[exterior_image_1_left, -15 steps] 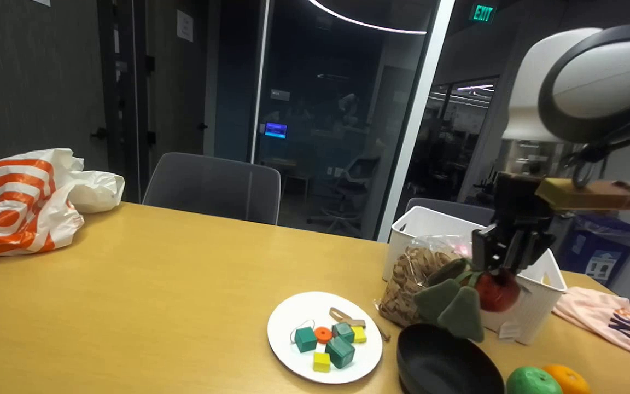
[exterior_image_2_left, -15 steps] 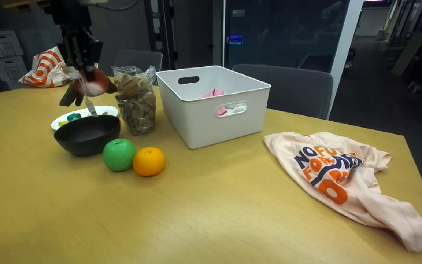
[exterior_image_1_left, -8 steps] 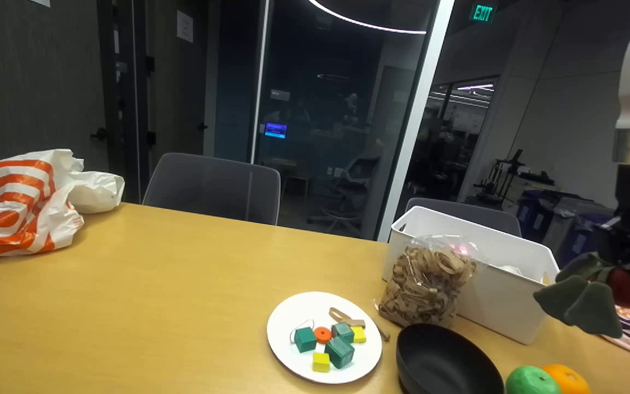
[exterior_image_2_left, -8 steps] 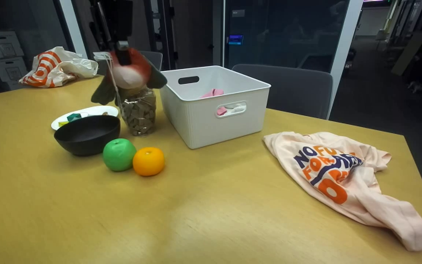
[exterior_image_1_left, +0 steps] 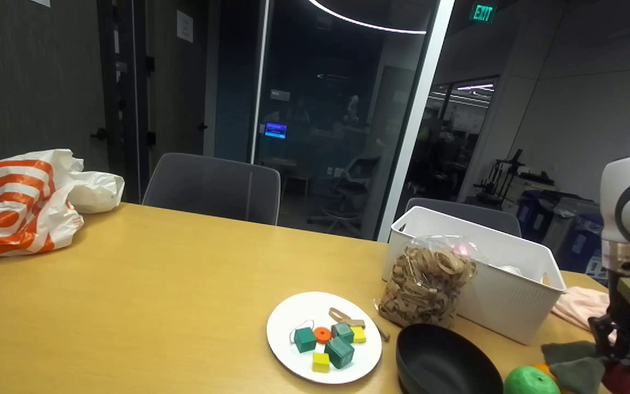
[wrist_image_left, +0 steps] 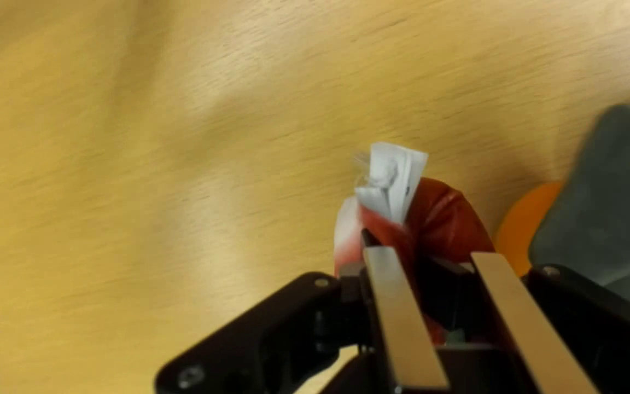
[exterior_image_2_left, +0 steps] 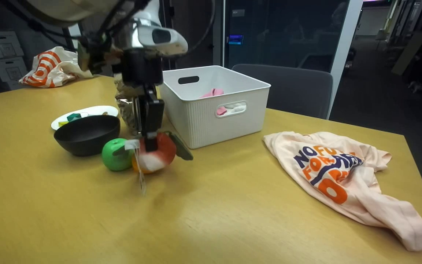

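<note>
"Pincer (wrist_image_left: 430, 257) clamped narrow, and it's got the red-and-white stuffed toy (wrist_image_left: 449, 224) in its pinch! Wrist view on my feed: white tag (wrist_image_left: 394, 175) poking out ahead, tabletop (wrist_image_left: 200, 137) beneath, one of its edges peeking in at the lower left, well apart from the toy."

"And that grey-green leaf (wrist_image_left: 605, 202)?"

"Overlaps the orange (wrist_image_left: 523, 224) from up here; touching or not, I can't tell. Looks floppy to me, so I'd keep the pincer level, go slow, and never let that leaf sweep the fruit along."

"Try an exterior view: white bin (exterior_image_2_left: 203, 124) toward the tabletop's far edge."

"Got it! Toy low, well in from the right edge, where the printed shirt (exterior_image_2_left: 332, 176) lies. Orange behind it, green apple (exterior_image_2_left: 114, 163) just beside. Whether the toy meets the tabletop I can't say, so I'd push no lower blind."

"And in an exterior view with the plate (exterior_image_1_left: 287, 320)?"

"Pincer down at the right, apple between it and the black bowl (exterior_image_1_left: 446, 361). I'd hold firm and give both fruits room."
</note>
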